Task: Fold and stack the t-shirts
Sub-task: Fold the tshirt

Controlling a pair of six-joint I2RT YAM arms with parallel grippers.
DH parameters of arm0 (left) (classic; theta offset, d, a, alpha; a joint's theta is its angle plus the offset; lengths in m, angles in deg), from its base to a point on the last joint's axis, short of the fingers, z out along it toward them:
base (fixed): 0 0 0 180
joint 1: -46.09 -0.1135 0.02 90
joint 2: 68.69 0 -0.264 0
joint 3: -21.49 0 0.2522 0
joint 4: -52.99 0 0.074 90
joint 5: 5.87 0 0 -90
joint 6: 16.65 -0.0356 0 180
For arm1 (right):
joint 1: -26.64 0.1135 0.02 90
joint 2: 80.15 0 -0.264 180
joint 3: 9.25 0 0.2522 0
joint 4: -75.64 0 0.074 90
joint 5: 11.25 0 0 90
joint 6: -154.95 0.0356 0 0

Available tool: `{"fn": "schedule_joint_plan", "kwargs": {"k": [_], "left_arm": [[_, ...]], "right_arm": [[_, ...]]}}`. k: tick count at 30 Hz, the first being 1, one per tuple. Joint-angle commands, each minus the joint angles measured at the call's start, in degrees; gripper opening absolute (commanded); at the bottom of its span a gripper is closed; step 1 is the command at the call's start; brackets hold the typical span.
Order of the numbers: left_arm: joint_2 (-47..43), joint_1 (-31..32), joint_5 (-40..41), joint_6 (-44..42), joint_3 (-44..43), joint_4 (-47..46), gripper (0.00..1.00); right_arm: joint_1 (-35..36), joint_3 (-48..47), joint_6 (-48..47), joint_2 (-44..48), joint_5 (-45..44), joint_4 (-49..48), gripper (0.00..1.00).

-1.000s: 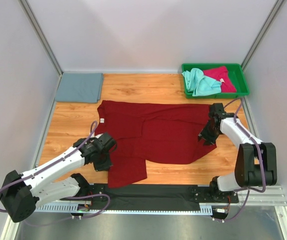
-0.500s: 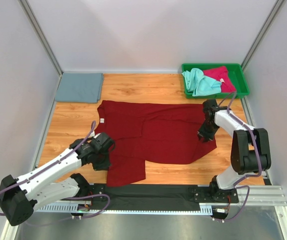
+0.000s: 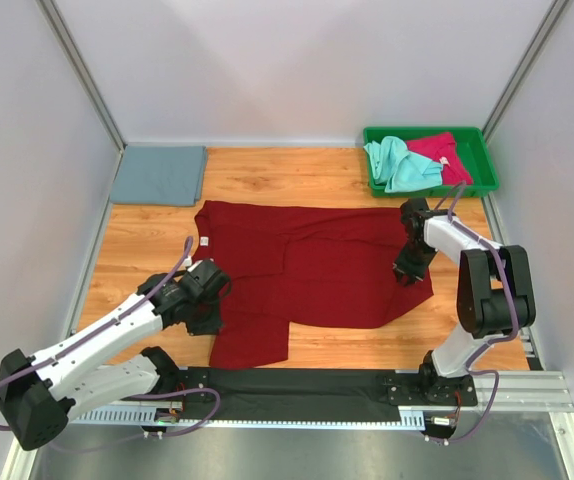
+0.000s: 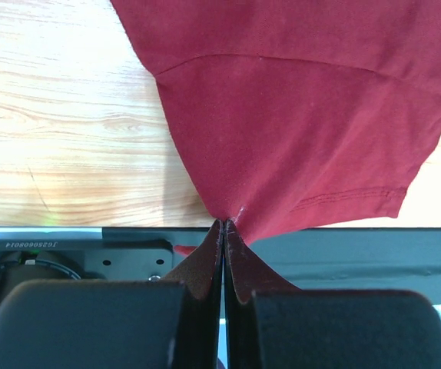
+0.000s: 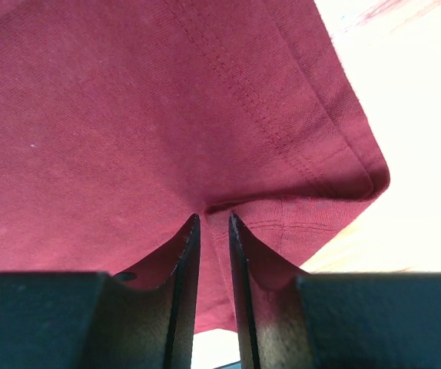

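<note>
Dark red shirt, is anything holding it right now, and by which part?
The left gripper pinches the dark red shirt at its edge by a sleeve; the right gripper is still partly open at the hem near a corner.

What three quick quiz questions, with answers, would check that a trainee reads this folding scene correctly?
1. True or false: the folded slate grey-blue cloth t-shirt lies inside the green plastic tray.
2. The left gripper is shut on: A) the spread dark red cloth t-shirt; B) the tray's rim; C) nothing.
3. How many crumpled shirts lie in the tray?
Key: 1 false, it lies at the far left corner of the wooden table. 2 A. 3 two: the mint green cloth t-shirt and the pinkish-red cloth t-shirt.
</note>
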State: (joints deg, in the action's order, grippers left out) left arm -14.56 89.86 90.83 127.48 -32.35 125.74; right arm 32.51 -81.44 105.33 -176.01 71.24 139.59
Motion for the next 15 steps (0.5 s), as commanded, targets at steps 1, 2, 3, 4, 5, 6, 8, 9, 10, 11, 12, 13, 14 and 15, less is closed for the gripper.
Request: {"fn": "schedule_joint_plan", "kwargs": {"k": [1, 2, 3, 4, 5, 6, 8, 9, 10, 11, 12, 13, 14, 15], "left_arm": [[0.3, 0.1, 1.5, -1.7, -1.8, 0.9, 0.0], [0.4, 0.1, 1.6, -1.7, -2.0, 1.0, 0.0], [0.5, 0.1, 1.7, -1.8, -2.1, 1.0, 0.0], [0.5, 0.1, 1.7, -2.0, -2.3, 1.0, 0.0], [0.7, 0.1, 1.8, -2.2, -2.5, 1.1, 0.0], [0.7, 0.1, 2.1, -2.3, -2.7, 1.2, 0.0], [0.9, 0.1, 2.3, -2.6, -3.1, 1.4, 0.0], [0.9, 0.1, 2.4, -2.6, -3.3, 1.6, 0.0], [1.0, 0.1, 2.5, -2.7, -3.3, 1.5, 0.0], [0.9, 0.1, 2.7, -2.8, -3.4, 1.7, 0.0], [0.9, 0.1, 2.9, -2.9, -3.5, 1.8, 0.0], [0.8, 0.1, 3.1, -3.0, -3.7, 2.0, 0.0], [1.0, 0.1, 3.2, -3.1, -3.7, 2.1, 0.0], [0.9, 0.1, 3.4, -3.2, -4.0, 2.3, 0.0]], "right_arm": [[0.3, -1.2, 1.0, -0.5, -2.1, 0.2, 0.23], [0.3, -1.2, 0.9, -0.6, -2.2, 0.2, 0.23], [0.3, -1.3, 0.9, -0.8, -2.1, 0.3, 0.22], [0.3, -1.3, 1.0, -1.0, -1.9, 0.2, 0.22], [0.3, -1.3, 1.0, -1.2, -1.8, 0.1, 0.21], [0.2, -1.4, 1.0, -1.2, -1.6, 0.0, 0.19], [0.3, -1.3, 1.1, -1.3, -1.5, -0.3, 0.16], [0.3, -1.3, 1.1, -1.3, -1.5, -0.2, 0.15], [0.2, -1.3, 1.0, -1.3, -1.7, -0.4, 0.14], [0.3, -1.4, 0.9, -1.3, -1.6, -0.4, 0.12], [0.3, -1.4, 0.8, -1.4, -1.6, -0.4, 0.09], [0.3, -1.6, 0.8, -1.3, -1.6, -0.2, 0.06], [0.3, -1.5, 0.6, -1.0, -1.6, 0.0, 0.04], [0.2, -1.5, 0.5, -0.7, -1.5, 0.1, 0.02]]}}
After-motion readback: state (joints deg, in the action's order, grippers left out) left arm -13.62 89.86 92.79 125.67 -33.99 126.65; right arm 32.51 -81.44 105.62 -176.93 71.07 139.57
